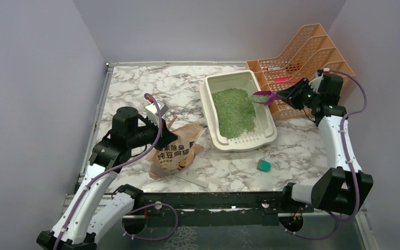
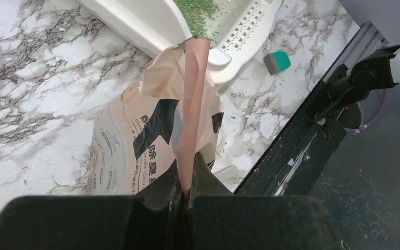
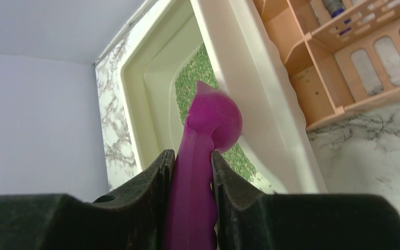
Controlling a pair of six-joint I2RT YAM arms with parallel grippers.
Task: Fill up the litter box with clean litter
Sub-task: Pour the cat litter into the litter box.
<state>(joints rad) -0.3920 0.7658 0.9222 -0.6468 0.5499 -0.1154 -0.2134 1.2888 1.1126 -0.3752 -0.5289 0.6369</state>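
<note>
At litter box (image 1: 207, 104) 2 o'clock rim, R gripper (image 3: 192, 167) is clamping scoop (image 1: 264, 97), L gripper (image 2: 188, 183) is pinching bag (image 1: 179, 152), early tilt risking litter (image 1: 233, 112) spilling outside.

Beneath my fingers (image 3: 146, 187) spreads a grey-veined white marble tabletop (image 1: 151, 86), with plain lavender walls (image 1: 213, 26) beyond them.

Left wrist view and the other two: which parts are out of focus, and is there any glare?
Top external view: even, soft light, no glare, the litter box sharp. Left wrist view: the left gripper is dark and blurred at the bottom, the paper bag beyond it sharp. Right wrist view: the right gripper and the scoop look soft; the orange rack is clearer.
</note>
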